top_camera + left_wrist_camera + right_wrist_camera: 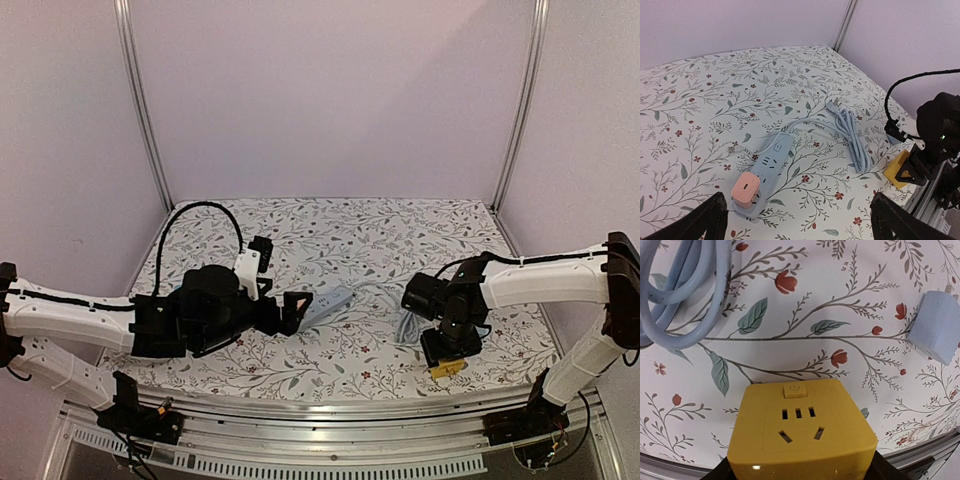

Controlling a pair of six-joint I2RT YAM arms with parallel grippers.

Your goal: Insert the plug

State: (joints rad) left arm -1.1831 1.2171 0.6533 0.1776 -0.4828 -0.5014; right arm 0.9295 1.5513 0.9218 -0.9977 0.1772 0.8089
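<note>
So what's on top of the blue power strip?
A pink charger sits on the near end of the power strip. Bare sockets and a button show beyond it. The charger hides the socket beneath it.

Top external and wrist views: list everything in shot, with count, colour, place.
tablecloth: one, white floral, covering the table.
power strip: one, pale blue, mid-table.
charger: one, pink, plugged into one end of the power strip.
cable: one, pale blue, coiled on the right arm's side of the power strip.
connector: one, small, grey, on the cloth beside the power strip.
yellow adapter: one, near table edge, between the right gripper's fingers.
block: one, pale blue, beside the yellow adapter; possibly a plug.
left gripper: one, black, open, at the charger end.
right gripper: one, black, closed on the yellow adapter.
</note>
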